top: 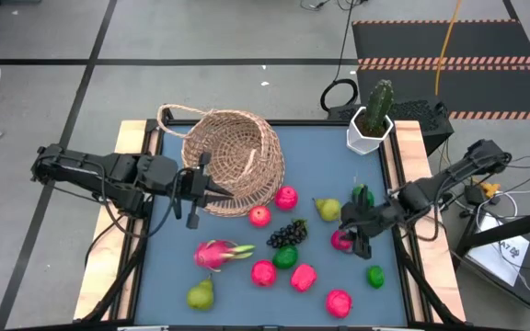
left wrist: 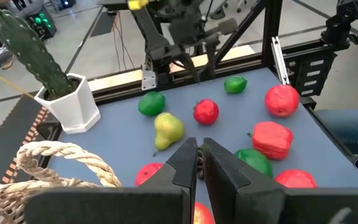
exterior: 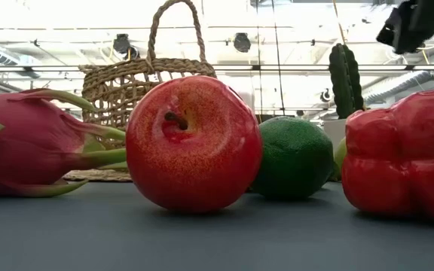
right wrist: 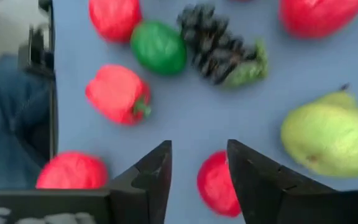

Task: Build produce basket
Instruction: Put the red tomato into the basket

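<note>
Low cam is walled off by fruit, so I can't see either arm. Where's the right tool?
Observer: The right tool hangs over a red fruit near the table's right side, close to a pear.
Operator: Has it got the fruit?
Observer: No. Its fingers stand apart, and the fruit shows in the gap below them, not gripped.
Operator: And the left arm?
Observer: The left tool is shut, at the left edge of the basket. From above, no produce shows inside the basket.
</note>
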Motion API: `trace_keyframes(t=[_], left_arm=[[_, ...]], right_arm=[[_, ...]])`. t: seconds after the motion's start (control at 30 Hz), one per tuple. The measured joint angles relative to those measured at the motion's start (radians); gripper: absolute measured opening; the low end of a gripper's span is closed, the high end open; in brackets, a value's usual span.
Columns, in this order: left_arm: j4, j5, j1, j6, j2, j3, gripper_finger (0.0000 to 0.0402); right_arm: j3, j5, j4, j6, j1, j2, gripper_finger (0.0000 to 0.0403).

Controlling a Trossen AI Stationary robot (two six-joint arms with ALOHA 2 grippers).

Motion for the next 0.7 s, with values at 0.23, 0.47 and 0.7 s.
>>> trace_keyframes(t=[0.23,0.47,0.7], left_arm=[[0.007,0.000,-0.001,-0.020,0.013,0.001,0.0031],[0.029,0.000,-0.004,-0.020,0.049,0.001,0.0031],[0.081,0.000,-0.004,-0.017,0.078,0.001,0.0031]], right_arm=[[0.000,0.000,-0.030,-0.032,0.030,0.101,0.0202],[0.000,0.006,-0.050,-0.153,0.029,0.192,0.0275],[0.000,0.002,-0.050,-0.290,0.029,0.253,0.0329]])
